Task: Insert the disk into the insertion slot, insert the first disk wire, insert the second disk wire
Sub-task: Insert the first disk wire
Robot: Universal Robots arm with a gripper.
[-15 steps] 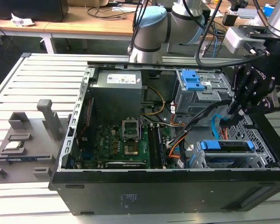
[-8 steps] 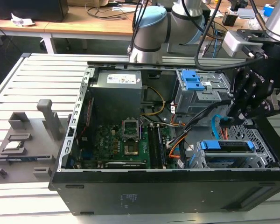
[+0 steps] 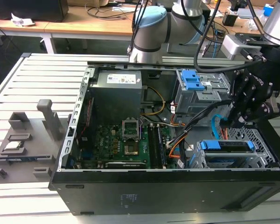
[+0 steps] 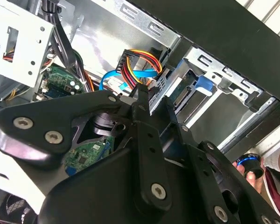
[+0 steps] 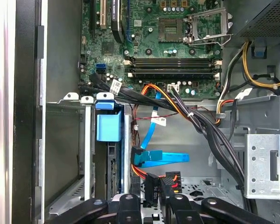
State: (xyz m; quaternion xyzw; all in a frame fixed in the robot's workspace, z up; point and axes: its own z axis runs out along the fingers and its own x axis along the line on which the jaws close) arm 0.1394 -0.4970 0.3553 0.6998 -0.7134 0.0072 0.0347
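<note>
Disk (image 3: 227, 145) in insertion slot (image 3: 264, 139) w/ first disk wire (image 5: 152, 187) beside.

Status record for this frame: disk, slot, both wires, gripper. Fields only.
disk: sits in the insertion slot, with its blue carrier tab at the open end
insertion slot: perforated cage at the exterior view's right, occupied
first disk wire: dark plug between the gripper's fingers, next to the disk's connector edge; cannot tell if mated
second disk wire: light blue cable looped beside the cage; its plug end appears free
gripper: shut on the first disk wire's plug
</note>
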